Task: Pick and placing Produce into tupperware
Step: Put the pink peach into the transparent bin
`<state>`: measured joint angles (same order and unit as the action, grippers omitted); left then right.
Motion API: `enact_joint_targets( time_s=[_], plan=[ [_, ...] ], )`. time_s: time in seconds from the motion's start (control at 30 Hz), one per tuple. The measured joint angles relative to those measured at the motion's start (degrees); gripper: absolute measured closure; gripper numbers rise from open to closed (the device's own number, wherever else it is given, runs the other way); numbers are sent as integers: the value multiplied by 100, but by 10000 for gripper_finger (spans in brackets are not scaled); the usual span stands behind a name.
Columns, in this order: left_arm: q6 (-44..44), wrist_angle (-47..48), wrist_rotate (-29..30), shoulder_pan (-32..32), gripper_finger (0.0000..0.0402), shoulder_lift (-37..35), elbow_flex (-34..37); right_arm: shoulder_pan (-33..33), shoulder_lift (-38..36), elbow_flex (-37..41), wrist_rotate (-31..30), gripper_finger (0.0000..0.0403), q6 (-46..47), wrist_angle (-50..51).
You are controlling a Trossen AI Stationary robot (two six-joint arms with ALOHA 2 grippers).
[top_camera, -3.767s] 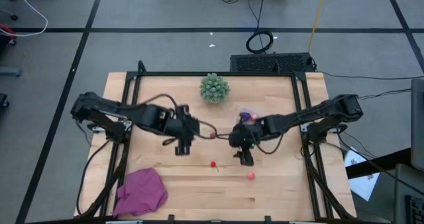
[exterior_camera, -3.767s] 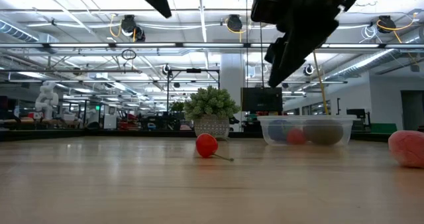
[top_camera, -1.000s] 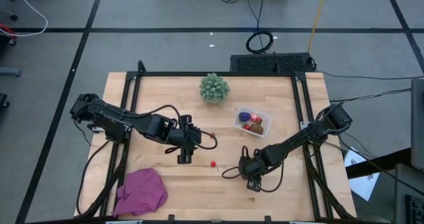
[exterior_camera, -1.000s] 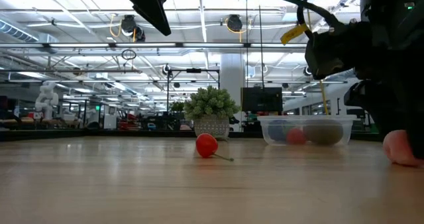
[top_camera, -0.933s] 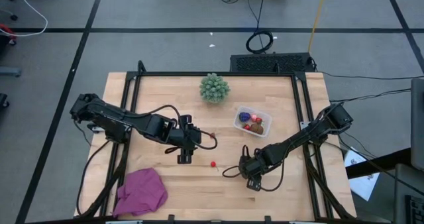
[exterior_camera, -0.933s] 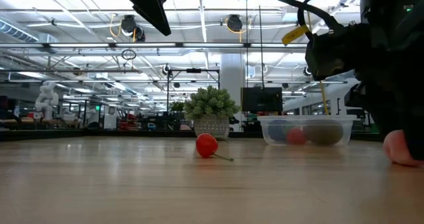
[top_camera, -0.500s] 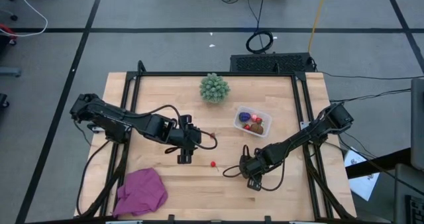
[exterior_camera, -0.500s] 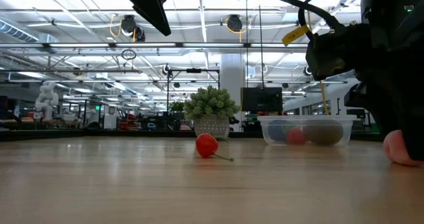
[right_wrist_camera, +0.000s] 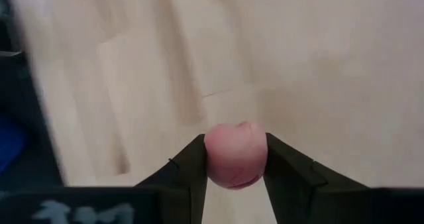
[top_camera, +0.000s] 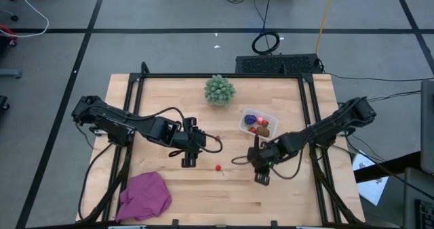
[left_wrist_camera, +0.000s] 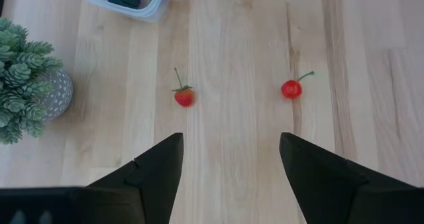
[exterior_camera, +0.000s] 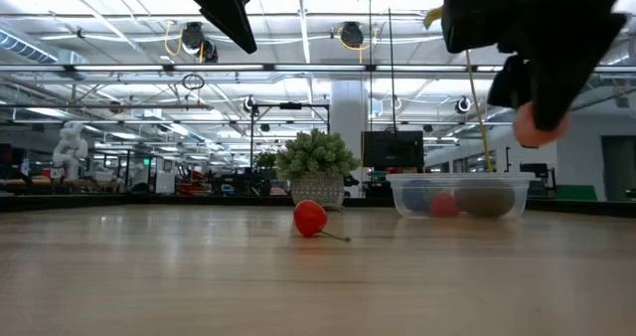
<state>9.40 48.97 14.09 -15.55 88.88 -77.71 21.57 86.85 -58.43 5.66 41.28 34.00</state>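
My right gripper [top_camera: 261, 177] is shut on a pale pink round fruit [right_wrist_camera: 235, 159], held above the table at the near right; the fruit also shows in the low view [exterior_camera: 540, 127]. My left gripper [top_camera: 188, 161] hangs open and empty above the table's middle [left_wrist_camera: 232, 141]. A red cherry [top_camera: 218, 167] lies on the wood between the grippers. A second red berry with a stem [left_wrist_camera: 184, 97] lies farther back. The clear tupperware [top_camera: 258, 123] stands at the far right, with a purple, a red and a brown piece in it. My right gripper pinches the pink fruit by its two opposite sides [right_wrist_camera: 211, 151] between the two fingers [right_wrist_camera: 189, 168]. The fingers come from above and point down. The fruit is lifted clear of the table.
A green spiky plant in a pot [top_camera: 220, 89] stands at the far middle of the table. A magenta cloth [top_camera: 144, 195] lies at the near left corner. Bare wood lies between the cherry and the tupperware.
My right gripper has risen from the table with the pink fruit and gone a little toward the far edge. The fruit, which rested on the wood before, now hangs clear of it.
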Motion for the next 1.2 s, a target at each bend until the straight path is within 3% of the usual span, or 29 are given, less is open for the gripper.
enact_joint_targets(
  time_s=[0.2,0.43,0.73,0.87,1.2],
  plan=[
    [-71,1,-1,0,147,0,0,-771,-574,0,-424,287,-678,821],
    [-82,0,0,4,146,0,-2,-2119,-1009,-2,-460,284,-1836,1129],
    [-176,0,0,9,146,0,-2,-3650,-824,-9,-245,282,-2844,1254],
    [-176,0,0,9,147,0,-2,-3969,-495,-7,53,281,-3111,1257],
    [-174,0,0,9,147,0,-2,-4219,140,-7,60,281,-3513,1112]
  ],
)
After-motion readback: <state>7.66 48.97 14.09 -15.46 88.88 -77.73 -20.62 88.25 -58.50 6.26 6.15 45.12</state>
